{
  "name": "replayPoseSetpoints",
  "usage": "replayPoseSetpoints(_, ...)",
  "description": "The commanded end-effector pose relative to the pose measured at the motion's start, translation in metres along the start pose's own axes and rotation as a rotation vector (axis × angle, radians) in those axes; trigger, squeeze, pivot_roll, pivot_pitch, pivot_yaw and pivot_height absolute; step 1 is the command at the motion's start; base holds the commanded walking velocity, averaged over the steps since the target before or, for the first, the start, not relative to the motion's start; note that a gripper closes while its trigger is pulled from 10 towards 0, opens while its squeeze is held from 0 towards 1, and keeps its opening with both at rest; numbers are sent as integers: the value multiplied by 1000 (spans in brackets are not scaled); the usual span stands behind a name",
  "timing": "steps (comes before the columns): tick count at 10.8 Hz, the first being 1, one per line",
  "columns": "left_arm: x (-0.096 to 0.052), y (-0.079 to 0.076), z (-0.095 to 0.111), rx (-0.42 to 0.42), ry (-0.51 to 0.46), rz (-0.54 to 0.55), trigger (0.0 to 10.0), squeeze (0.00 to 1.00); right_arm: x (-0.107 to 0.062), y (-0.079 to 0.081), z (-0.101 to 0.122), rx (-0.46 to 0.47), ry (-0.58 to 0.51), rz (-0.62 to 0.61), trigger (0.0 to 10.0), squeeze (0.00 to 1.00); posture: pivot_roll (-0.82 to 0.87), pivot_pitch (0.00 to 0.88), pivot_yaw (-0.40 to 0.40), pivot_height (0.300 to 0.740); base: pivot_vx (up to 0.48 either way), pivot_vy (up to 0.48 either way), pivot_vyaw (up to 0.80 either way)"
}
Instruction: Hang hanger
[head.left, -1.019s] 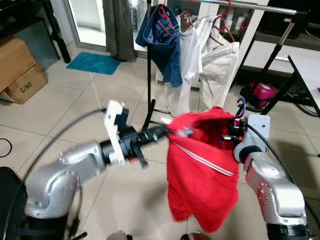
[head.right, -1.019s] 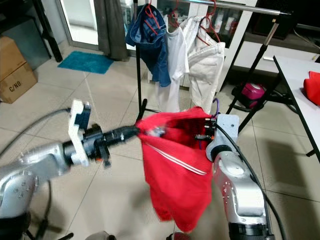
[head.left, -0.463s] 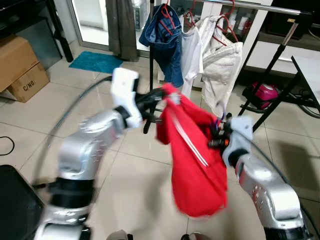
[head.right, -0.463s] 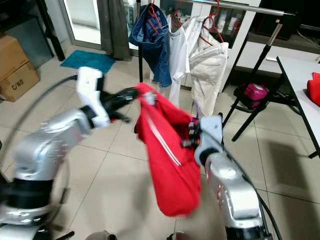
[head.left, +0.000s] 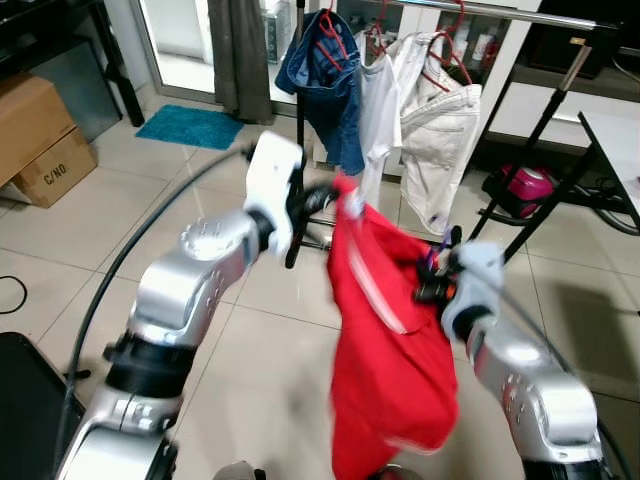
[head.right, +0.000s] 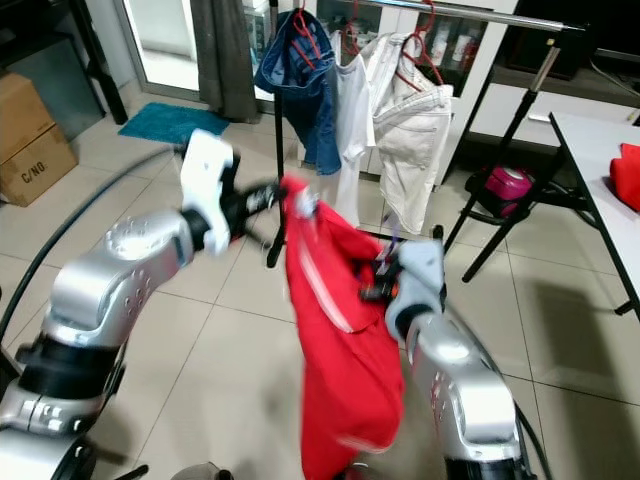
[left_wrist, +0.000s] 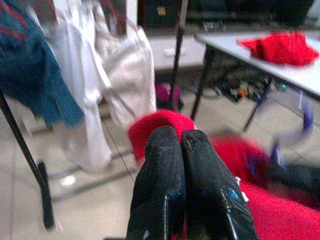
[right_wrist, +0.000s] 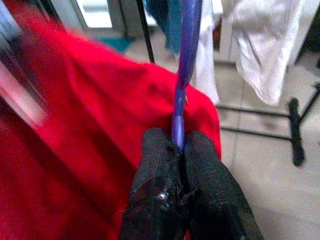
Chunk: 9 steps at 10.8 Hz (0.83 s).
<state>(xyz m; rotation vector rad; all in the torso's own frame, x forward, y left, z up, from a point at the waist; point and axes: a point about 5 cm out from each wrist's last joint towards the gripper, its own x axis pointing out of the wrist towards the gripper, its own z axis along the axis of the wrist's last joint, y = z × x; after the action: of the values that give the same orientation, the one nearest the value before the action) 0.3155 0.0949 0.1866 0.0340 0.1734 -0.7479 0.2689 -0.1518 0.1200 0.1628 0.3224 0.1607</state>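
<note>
Between the two fingers of my right tool (right_wrist: 179, 150) the purple hanger (right_wrist: 186, 65) is clamped, its stem rising straight out of the pinch. My left tool (left_wrist: 181, 145) has its fingers pressed together on a fold of the red garment (head.left: 390, 350), at the cloth's top corner. The garment hangs from both tools and drapes down between them toward the tiled floor (head.left: 90, 230).

Compared with a second ago, my left tool has swung in level, from an outstretched reach to a spot close beside my right tool, so the cloth that was spread wide now hangs narrow and long. My right tool sits about where it was half a second ago.

Beyond my left tool stands the clothes rack (head.right: 470, 12) with a blue denim piece (head.left: 325, 85), a white shirt (head.left: 380, 110) and white trousers (head.left: 445, 125) on red hangers. Past my right tool, off to the side, a desk (left_wrist: 260, 62) carries another red cloth (left_wrist: 280, 47). Far from my left tool, a cardboard box (head.left: 45, 150) and a teal mat (head.left: 190, 127) lie on the floor.
</note>
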Motion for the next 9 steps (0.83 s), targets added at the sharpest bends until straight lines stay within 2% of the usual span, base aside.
replayPoseSetpoints(1, 7, -16, -4, -21, 2, -75, 0, 0, -1, 5, 22, 56, -96, 40, 10000, 0, -30, 8, -16, 740, 0, 0, 0)
replayPoseSetpoints(3, 13, -29, 0, -45, -28, -133, 0, 0, 1, 7, 23, 77, -94, 45, 10000, 0, -27, 11, -17, 740, 0, 0, 0)
replayPoseSetpoints(4, 20, -47, 8, -84, -75, -213, 0, 0, 9, 3, 16, 40, -48, -35, 10000, 0, -29, 15, -12, 740, 0, 0, 0)
replayPoseSetpoints(5, 21, -51, 12, -102, -95, -231, 0, 0, 12, -2, 12, -14, -18, -82, 10000, 0, -30, 16, -9, 740, 0, 0, 0)
replayPoseSetpoints(6, 21, -43, 28, -129, -168, -197, 0, 0, 13, -1, -1, -98, 60, -55, 10000, 0, -33, 17, -5, 740, 0, 0, 0)
replayPoseSetpoints(7, 19, -25, 40, -118, -209, -111, 0, 0, 10, 0, -10, -122, 90, -39, 10000, 0, -28, 19, -6, 740, 0, 0, 0)
replayPoseSetpoints(8, 18, -13, 45, -105, -218, -59, 0, 0, 9, 2, -11, -98, 80, -32, 10000, 0, -25, 19, -6, 740, 0, 0, 0)
replayPoseSetpoints(9, 15, -13, 32, 6, -119, -73, 157, 0, 10, 7, -2, -57, 23, -9, 10000, 0, -28, 19, -3, 740, 0, 0, 0)
